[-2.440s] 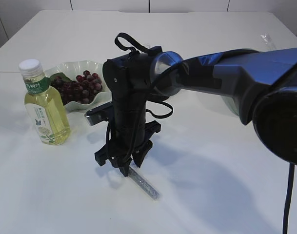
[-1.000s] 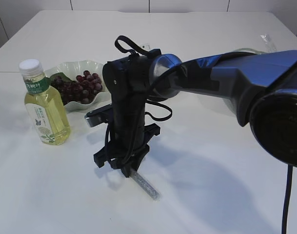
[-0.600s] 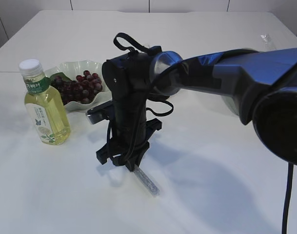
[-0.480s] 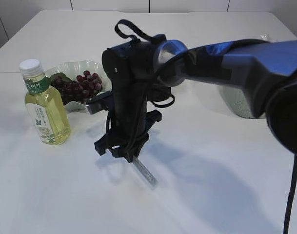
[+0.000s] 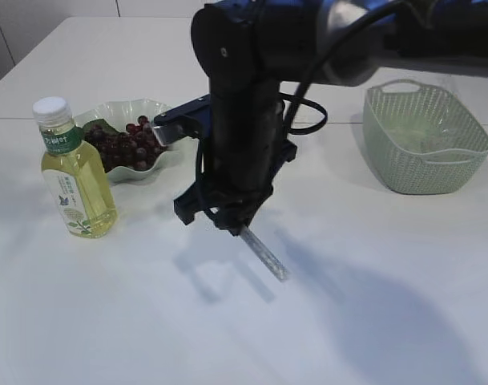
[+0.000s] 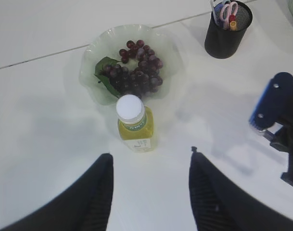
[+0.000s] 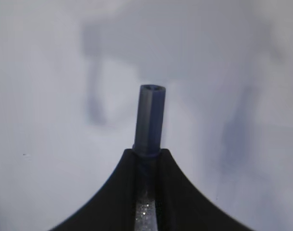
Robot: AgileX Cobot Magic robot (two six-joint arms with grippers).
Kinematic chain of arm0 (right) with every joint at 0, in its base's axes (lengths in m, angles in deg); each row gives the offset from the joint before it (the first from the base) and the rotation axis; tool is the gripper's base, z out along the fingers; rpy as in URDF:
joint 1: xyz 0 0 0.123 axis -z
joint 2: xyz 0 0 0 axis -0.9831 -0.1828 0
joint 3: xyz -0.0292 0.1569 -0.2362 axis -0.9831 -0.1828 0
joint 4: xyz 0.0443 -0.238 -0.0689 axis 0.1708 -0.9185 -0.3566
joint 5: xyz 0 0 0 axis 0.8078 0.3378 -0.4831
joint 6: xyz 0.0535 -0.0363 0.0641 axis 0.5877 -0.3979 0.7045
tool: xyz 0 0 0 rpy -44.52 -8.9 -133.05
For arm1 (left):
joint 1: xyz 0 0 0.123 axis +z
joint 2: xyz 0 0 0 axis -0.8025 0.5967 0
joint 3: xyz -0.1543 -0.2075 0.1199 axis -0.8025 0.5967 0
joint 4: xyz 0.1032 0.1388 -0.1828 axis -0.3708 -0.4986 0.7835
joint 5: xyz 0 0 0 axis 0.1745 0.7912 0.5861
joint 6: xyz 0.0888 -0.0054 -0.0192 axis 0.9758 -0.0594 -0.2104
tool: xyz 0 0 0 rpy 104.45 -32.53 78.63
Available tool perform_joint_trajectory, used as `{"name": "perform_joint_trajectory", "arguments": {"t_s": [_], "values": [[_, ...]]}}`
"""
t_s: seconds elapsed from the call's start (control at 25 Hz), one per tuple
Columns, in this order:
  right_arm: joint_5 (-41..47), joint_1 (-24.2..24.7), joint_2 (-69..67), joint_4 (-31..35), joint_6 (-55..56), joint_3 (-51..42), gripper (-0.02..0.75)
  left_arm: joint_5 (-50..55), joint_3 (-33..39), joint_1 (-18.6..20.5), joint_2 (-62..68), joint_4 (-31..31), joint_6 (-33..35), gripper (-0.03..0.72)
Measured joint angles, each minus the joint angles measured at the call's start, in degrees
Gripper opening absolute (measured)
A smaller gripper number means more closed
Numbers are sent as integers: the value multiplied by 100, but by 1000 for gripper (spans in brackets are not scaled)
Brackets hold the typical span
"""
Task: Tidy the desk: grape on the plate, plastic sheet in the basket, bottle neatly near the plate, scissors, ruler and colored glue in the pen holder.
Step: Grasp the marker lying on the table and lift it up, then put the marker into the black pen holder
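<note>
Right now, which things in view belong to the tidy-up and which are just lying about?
Belongs to the job:
glue stick in the right gripper
grapes on the plate
bottle
basket
pen holder holding scissors

Just lying about:
nothing visible

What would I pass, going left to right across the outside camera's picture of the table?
Bottle → plate of grapes → right gripper, shut on a glittery glue stick held clear of the table → green basket.
</note>
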Motion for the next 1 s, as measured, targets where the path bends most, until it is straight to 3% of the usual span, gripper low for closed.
{"name": "perform_joint_trajectory", "arguments": {"t_s": [0.2, 0.48, 0.76, 1.0], "values": [[-1605, 0, 1264, -21, 12, -2043, 47, 0, 0, 0, 0, 0, 0, 371], [-4564, 0, 3108, -201, 76, -4677, 43, 0, 0, 0, 73, 0, 0, 371], [-5919, 541, 3403, -555, 89, -5124, 43, 0, 0, 0, 271, 10, 0, 371], [-7829, 1596, 3378, -616, 89, -5111, 43, 0, 0, 0, 357, 10, 0, 371]]}}
